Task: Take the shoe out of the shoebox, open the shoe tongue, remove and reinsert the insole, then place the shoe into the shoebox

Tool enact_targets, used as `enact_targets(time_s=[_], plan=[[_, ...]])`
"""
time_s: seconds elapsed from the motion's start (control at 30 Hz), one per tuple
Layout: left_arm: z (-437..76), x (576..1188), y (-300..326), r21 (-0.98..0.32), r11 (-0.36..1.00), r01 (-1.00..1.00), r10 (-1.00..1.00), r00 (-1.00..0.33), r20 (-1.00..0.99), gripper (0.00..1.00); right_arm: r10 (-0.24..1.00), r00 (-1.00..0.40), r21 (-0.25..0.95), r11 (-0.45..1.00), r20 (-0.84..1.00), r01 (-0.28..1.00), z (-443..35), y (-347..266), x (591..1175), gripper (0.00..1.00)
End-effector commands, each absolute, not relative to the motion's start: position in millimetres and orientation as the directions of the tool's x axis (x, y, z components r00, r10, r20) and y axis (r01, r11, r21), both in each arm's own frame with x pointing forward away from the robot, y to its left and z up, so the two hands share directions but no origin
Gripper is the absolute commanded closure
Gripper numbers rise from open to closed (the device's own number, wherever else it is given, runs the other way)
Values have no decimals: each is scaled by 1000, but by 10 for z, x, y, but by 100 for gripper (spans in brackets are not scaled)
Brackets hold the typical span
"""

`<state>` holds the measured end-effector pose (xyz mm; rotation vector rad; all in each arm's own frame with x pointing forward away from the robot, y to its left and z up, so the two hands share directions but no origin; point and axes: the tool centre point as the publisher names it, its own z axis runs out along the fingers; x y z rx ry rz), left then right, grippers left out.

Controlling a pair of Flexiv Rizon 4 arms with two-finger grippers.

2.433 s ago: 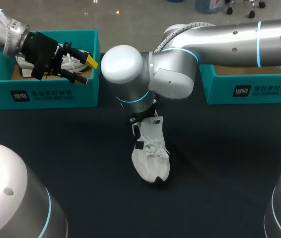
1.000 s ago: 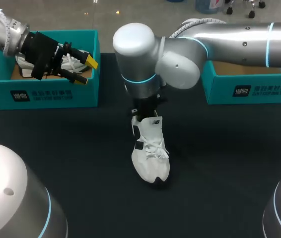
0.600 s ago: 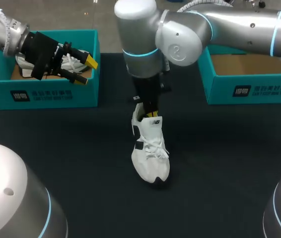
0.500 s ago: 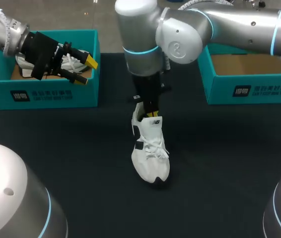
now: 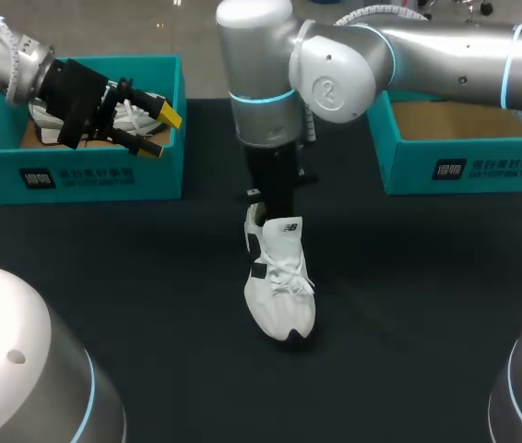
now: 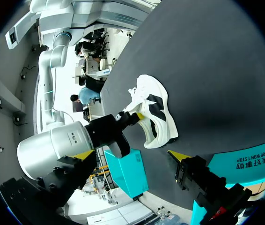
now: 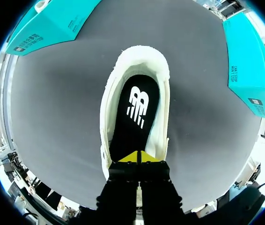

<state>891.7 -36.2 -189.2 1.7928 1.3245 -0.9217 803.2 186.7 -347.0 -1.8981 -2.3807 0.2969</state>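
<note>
Shoe [image 5: 279, 286] opening: mostly behind right arm [image 5: 335, 65], head view.
Insole [image 7: 133, 112] front: out of sight inside shoe.
Right shoebox [image 5: 464, 166]: cut by edge, partly behind arm.
Second shoe [image 5: 134, 115]: largely covered by left pincer [image 5: 162, 133].

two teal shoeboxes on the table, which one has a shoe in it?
The left shoebox, the one my left gripper hovers over: a white shoe lies inside. The right shoebox shows only bare cardboard where my right arm does not hide it.

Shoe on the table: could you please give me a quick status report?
Left gripper open over the left shoebox. Right gripper shut at the opening of the shoe; insole inside. Nothing in the way.
</note>
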Motion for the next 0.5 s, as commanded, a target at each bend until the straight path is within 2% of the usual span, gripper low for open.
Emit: enact_targets(time_s=[0.03,0.17,0.2,0.23,0.33,0.37,0.4,0.5], plan=[[-1885,8909,-361,129,-219,967,461,219,-860,0,974,-221,-206,208,-44,956,-3567,1874,8028,100],[-1885,8909,-361,129,-219,967,461,219,-860,0,977,-210,-207,198,-38,958,-3611,1877,8026,100],[-1885,8909,-361,129,-219,967,461,219,-860,0,977,-208,-207,196,-37,958,-3619,1876,8027,86],[-1885,8909,-361,129,-219,967,461,219,-860,0,978,-207,-208,195,-38,958,-3623,1876,8027,61],[-1885,8909,-361,129,-219,967,461,219,-860,0,978,-205,-212,193,-35,958,-3639,1880,8021,55],[-1885,8909,-361,129,-219,967,461,219,-860,0,978,-204,-212,192,-35,958,-3640,1882,8020,24],[-1885,8909,-361,129,-219,967,461,219,-860,0,979,-203,-211,191,-36,959,-3640,1882,8019,2],[-1885,8909,-361,129,-219,967,461,219,-860,0,979,-200,-208,188,-37,960,-3639,1887,8018,0]])
